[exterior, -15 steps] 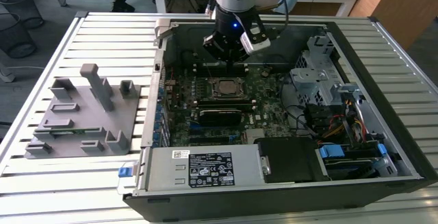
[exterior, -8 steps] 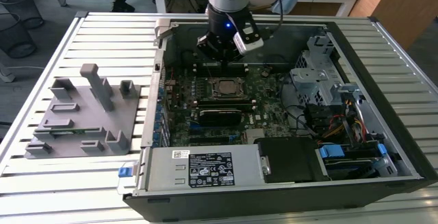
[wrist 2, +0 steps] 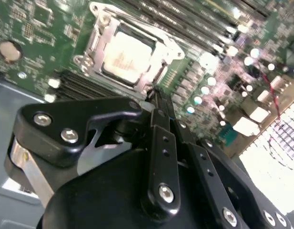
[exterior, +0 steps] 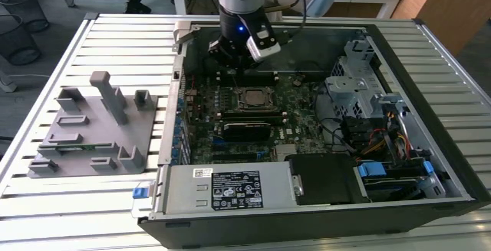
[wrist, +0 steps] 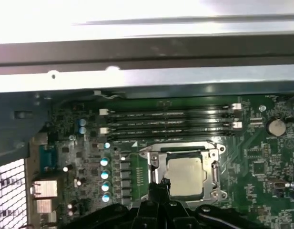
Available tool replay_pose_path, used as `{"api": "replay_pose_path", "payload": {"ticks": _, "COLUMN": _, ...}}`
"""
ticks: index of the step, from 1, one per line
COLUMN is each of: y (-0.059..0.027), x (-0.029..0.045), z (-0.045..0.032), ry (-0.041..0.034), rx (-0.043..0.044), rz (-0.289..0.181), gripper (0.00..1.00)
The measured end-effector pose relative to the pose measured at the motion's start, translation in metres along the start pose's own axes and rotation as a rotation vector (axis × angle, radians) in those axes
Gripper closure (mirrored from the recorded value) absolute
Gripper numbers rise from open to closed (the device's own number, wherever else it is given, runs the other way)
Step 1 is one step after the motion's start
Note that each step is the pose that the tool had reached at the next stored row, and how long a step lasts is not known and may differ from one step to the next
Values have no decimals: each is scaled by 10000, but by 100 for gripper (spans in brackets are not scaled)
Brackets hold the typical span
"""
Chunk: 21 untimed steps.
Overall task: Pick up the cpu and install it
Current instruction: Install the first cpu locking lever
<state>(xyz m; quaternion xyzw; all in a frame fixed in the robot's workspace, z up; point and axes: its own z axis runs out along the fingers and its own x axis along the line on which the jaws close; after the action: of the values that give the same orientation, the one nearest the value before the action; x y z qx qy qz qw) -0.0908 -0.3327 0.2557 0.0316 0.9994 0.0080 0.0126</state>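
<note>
The cpu (exterior: 253,97) lies flat inside the metal-framed socket in the middle of the green motherboard (exterior: 303,130), its pale silver top facing up. Both wrist views show it seated there, cpu (wrist 2: 126,57) and cpu (wrist: 185,175). My gripper (exterior: 234,61) hangs inside the open computer case, above the board and just behind the socket. Its black fingers (wrist 2: 158,124) are closed together with nothing between them. The gripper tip (wrist: 158,183) sits beside the socket's edge, apart from the chip.
Empty memory slots (wrist: 168,121) run behind the socket. The case wall (exterior: 180,50), a power supply (exterior: 230,189) and drive cage (exterior: 353,90) hem in the board. A grey fixture (exterior: 92,127) holding a green memory stick (exterior: 73,146) stands at the exterior view's left.
</note>
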Motion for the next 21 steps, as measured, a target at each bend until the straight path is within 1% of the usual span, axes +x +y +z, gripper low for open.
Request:
{"api": "replay_pose_path", "payload": {"ticks": 2, "y": -2, "x": 35, "z": -1, "ry": -13, "rx": 1, "rz": 0, "gripper": 89}}
{"api": "replay_pose_path", "payload": {"ticks": 5, "y": -7, "x": 109, "z": -3, "ry": -58, "rx": -3, "rz": -2, "gripper": 89}}
{"api": "replay_pose_path", "payload": {"ticks": 11, "y": -9, "x": 220, "z": -5, "ry": -81, "rx": -5, "rz": -2, "gripper": 89}}
{"api": "replay_pose_path", "payload": {"ticks": 15, "y": 4, "x": 265, "z": -5, "ry": -82, "rx": -3, "rz": -1, "gripper": 89}}
{"api": "replay_pose_path", "payload": {"ticks": 21, "y": 63, "x": 301, "z": -3, "ry": -83, "rx": -5, "rz": -1, "gripper": 89}}
